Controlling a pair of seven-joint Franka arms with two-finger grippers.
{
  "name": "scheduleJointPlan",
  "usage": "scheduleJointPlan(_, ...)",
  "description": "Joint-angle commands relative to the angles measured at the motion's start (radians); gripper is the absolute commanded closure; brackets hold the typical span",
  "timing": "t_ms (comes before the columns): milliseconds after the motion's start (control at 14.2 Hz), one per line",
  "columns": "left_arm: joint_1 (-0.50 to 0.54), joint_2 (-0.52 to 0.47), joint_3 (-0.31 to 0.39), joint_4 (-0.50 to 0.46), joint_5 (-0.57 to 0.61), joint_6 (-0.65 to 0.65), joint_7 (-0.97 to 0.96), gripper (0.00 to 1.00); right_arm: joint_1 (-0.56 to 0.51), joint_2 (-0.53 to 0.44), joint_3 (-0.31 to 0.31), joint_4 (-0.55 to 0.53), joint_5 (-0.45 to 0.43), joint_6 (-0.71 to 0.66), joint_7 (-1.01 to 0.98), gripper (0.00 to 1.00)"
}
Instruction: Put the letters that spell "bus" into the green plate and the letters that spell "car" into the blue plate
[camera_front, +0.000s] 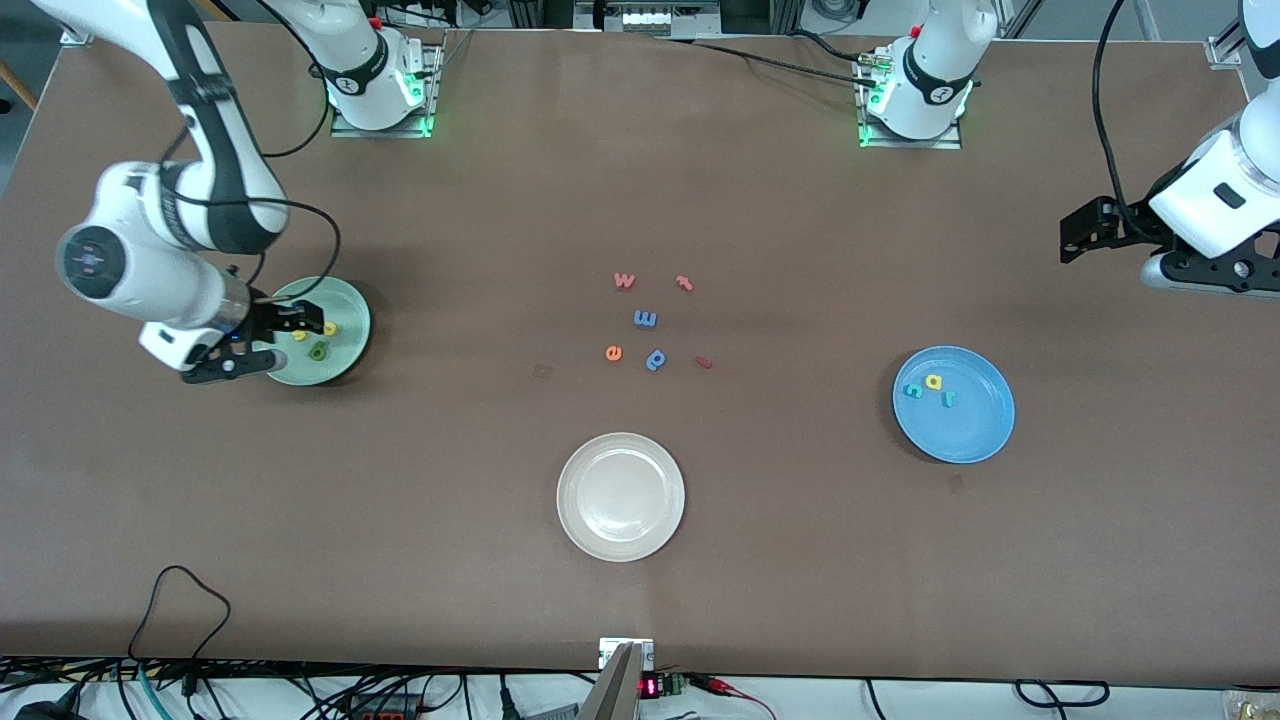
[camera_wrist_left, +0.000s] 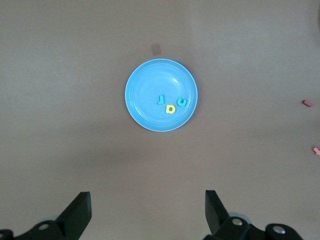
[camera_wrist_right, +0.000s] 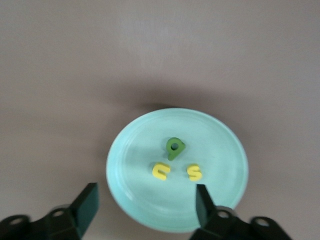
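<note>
The green plate lies at the right arm's end of the table. In it are the dark green "b", the yellow "u" and the yellow "s". My right gripper hangs over the plate's edge, open, holding nothing. The blue plate holds the teal "c", the yellow "a" and the teal "r". My left gripper waits open over bare table at the left arm's end.
A white plate sits mid-table, nearer the front camera. Loose letters lie at the centre: a pink "w", a pink piece, a blue "m", an orange "e", a blue "p" and a red piece.
</note>
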Motion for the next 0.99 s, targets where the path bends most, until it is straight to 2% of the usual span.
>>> scheduleJointPlan(0,-0.002,-0.012,0.0,0.0,0.015,-0.011,-0.012,0.0,-0.003,-0.074,0.007,0.168,0.003,-0.208,0.0,0.0)
scheduleJointPlan(283,-0.002,-0.009,0.0,0.0,0.017,0.005,-0.012,0.0,-0.003,-0.177,-0.011,0.254,-0.002,-0.342,-0.014,0.0)
scheduleJointPlan(494,-0.001,-0.01,0.0,0.0,0.015,0.005,0.006,0.0,-0.005,-0.183,-0.031,0.39,0.009,-0.458,-0.014,0.0)
scheduleJointPlan(918,-0.001,-0.015,-0.001,0.0,0.015,-0.003,0.004,0.0,0.037,-0.201,-0.071,0.395,0.0,-0.528,-0.012,0.0)
